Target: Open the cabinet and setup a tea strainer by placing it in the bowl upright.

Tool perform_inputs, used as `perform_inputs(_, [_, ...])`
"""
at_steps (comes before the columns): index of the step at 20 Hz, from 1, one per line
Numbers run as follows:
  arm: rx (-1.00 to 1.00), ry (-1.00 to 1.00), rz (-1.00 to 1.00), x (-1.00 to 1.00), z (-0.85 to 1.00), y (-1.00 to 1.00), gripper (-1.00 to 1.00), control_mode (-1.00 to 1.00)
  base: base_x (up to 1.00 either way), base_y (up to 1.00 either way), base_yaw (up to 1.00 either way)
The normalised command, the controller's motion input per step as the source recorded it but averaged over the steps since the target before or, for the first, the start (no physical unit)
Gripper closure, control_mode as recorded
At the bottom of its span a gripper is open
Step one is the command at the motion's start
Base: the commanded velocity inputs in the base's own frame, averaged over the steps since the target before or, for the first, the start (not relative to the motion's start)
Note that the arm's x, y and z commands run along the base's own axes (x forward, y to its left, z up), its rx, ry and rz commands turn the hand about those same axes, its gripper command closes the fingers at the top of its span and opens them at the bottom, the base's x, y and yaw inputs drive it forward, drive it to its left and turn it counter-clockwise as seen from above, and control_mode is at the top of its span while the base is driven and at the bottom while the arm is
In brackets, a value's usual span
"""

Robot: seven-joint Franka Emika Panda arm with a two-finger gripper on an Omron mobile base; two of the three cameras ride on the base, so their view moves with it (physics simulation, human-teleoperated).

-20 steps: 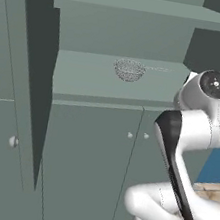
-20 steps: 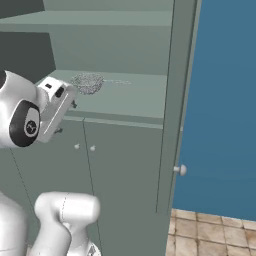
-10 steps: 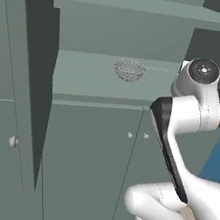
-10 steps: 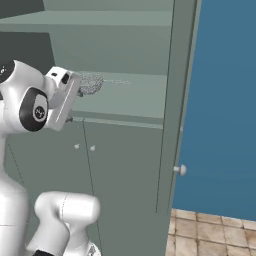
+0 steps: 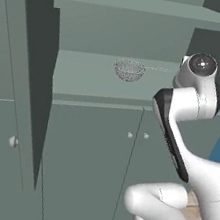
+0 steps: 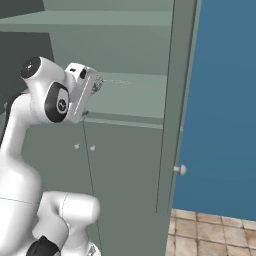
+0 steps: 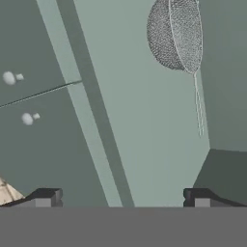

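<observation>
The cabinet point(image 5: 110, 89) stands open, with both tall doors swung out. On its grey-green shelf point(image 7: 159, 135) lies the tea strainer point(image 5: 129, 70), a small silver mesh basket with a thin wire handle point(image 7: 198, 106). In the hand view the tea strainer point(image 7: 176, 36) sits ahead of my gripper point(image 7: 120, 198) and off to one side. The gripper's jaws are open and hold nothing. From the right, my gripper point(image 6: 90, 95) hovers at the shelf's front edge, covering part of the tea strainer point(image 6: 98, 83). The bowl is out of view.
The open left door point(image 5: 30, 68) and right door point(image 6: 172, 100) flank the shelf, each with a small knob point(image 6: 181, 170). Below the shelf are shut lower doors point(image 5: 87, 169) with two knobs point(image 5: 130, 134). A blue wall point(image 6: 225, 100) and tiled floor point(image 6: 215, 235) lie to the right.
The arm has lifted and swung the hand up toward the shelf's front, closer to the tea strainer. The jaws stayed open. The strainer has not moved.
</observation>
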Motion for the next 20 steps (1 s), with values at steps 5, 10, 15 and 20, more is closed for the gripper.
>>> perform_inputs(5, [0.00,-0.13,0.02,0.21,0.13,0.00,-1.00,-1.00,0.00,0.00,0.00])
perform_inputs(10, [-0.03,-0.05,0.00,0.34,0.01,0.00,-1.00,-1.00,0.00,0.00,0.00])
perform_inputs(15, [0.00,0.00,0.00,0.51,0.01,0.00,-1.00,-1.00,0.00,0.00,0.00])
perform_inputs(20, [0.00,0.00,0.00,0.42,0.19,0.00,-1.00,-1.00,0.00,0.00,0.00])
